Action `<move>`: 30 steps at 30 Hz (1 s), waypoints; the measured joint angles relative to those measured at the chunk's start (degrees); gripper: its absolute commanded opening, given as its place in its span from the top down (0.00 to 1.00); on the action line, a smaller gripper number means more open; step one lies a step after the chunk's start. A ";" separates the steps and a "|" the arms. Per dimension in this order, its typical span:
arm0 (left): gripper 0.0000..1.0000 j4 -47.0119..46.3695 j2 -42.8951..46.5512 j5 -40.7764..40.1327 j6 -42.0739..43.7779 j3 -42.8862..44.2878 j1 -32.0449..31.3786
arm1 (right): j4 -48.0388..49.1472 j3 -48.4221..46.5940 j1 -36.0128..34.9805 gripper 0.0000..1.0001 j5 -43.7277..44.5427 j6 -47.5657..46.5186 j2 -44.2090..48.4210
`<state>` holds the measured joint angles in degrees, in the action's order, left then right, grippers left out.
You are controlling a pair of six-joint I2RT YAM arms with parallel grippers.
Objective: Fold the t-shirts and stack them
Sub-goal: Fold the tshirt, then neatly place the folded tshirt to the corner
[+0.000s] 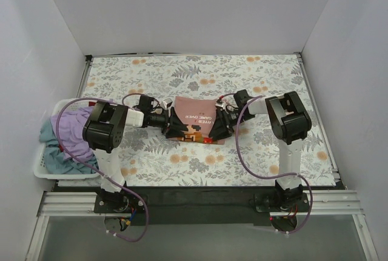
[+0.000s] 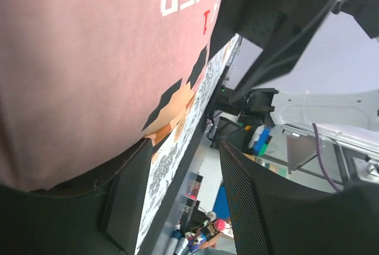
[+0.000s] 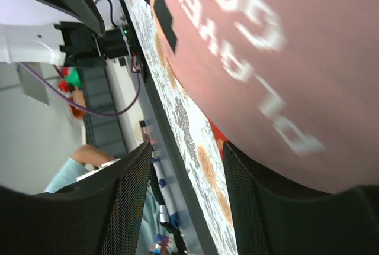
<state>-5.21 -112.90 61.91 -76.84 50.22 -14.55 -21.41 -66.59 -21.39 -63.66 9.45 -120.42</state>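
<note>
Evidently the limp, light shirt (image 1: 197, 115) wanted pinching at its edges, where left gripper (image 1: 176, 125) and right gripper (image 1: 216, 126) gaped half-open, empty.

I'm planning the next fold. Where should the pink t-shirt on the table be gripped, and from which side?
Likely its two short side edges. The pink t-shirt lies flat on the table as a folded rectangle, wider than deep, and the left gripper and right gripper sit open at those ends. Come in low from left and right, sliding one finger under the layers.
</note>
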 measured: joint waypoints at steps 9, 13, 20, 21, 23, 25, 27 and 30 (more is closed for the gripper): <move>0.50 5.40 4.76 -3.93 3.63 -0.42 2.67 | -2.64 3.04 4.17 0.38 4.44 -2.10 6.12; 0.50 14.34 15.74 -17.77 12.39 2.71 0.42 | -3.87 3.02 4.37 0.16 8.74 -4.22 15.04; 0.19 22.77 22.53 -40.63 25.24 19.06 -17.64 | -5.70 -2.73 8.22 0.02 20.06 -8.68 29.86; 0.18 23.65 21.86 -42.51 26.29 20.04 -19.52 | -5.95 -3.37 9.18 0.02 21.44 -9.38 30.45; 0.18 25.92 19.12 -46.23 27.54 21.62 -22.29 | -6.82 -3.63 10.86 0.02 24.02 -10.34 31.06; 0.18 28.04 14.91 -49.70 28.30 23.21 -23.69 | -8.41 -3.58 12.33 0.02 26.10 -11.06 31.12; 0.18 30.56 9.77 -52.76 28.85 25.38 -24.26 | -8.96 -2.95 13.14 0.02 27.39 -11.47 31.30; 0.17 32.50 3.74 -56.24 29.75 26.71 -24.61 | -10.10 -1.53 13.29 0.02 27.93 -12.07 31.76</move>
<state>27.29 -109.16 5.67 -47.09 76.93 -39.16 -31.51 -68.12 -8.10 -35.73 -2.61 -88.66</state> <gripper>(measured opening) 0.825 0.983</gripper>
